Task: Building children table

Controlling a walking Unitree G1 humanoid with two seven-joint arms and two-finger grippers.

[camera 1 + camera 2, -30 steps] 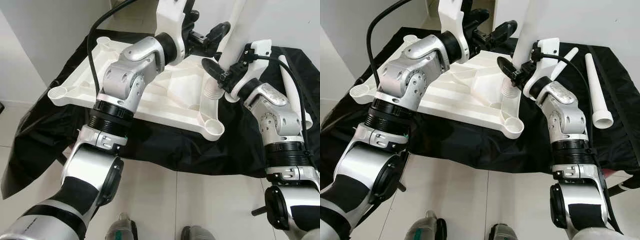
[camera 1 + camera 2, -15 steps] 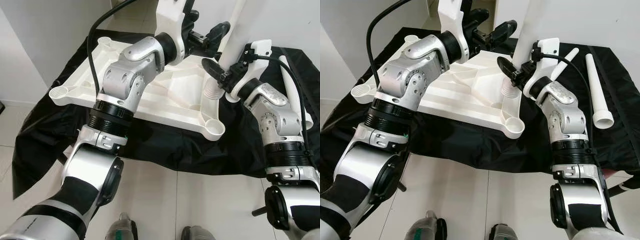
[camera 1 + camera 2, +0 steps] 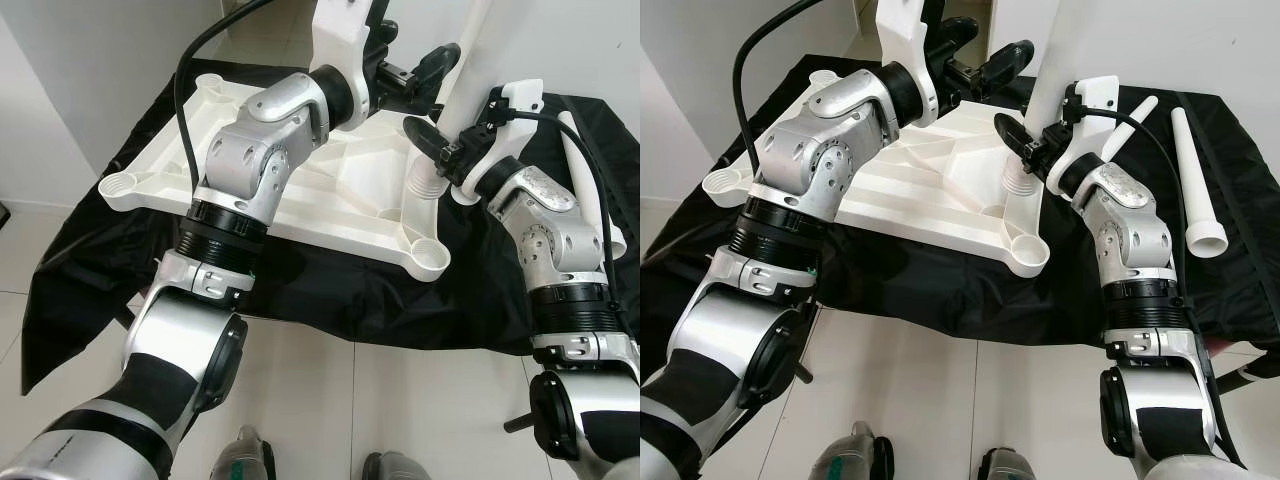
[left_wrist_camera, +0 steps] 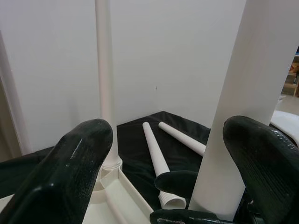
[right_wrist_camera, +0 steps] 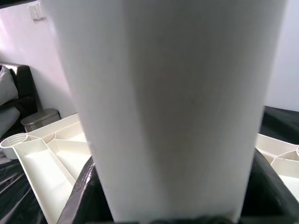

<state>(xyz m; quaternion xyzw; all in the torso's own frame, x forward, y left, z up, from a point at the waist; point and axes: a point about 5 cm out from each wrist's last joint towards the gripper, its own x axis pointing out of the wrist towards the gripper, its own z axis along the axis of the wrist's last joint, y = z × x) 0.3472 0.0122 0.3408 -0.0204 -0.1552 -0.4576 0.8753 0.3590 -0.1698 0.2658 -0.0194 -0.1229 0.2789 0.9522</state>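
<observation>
A white plastic tabletop [image 3: 330, 190] lies upside down on a black cloth [image 3: 330, 290]. A white table leg [image 3: 462, 70] stands upright, its ribbed lower end over the tabletop's right edge. My right gripper [image 3: 1035, 135] is shut on this leg low down; the right wrist view has the leg [image 5: 168, 93] close up. Higher up, my left gripper [image 3: 415, 60] is open just left of the same leg [image 4: 233, 93]. I cannot tell if it touches. Another leg [image 4: 105, 70] stands in a far corner socket.
Two loose white legs [image 3: 1195, 170] [image 3: 1130, 125] lie on the cloth to the right. Open corner sockets [image 3: 430, 255] [image 3: 118, 185] sit at the tabletop's near corners. A white wall stands to the left, with tiled floor [image 3: 400, 400] in front of the cloth.
</observation>
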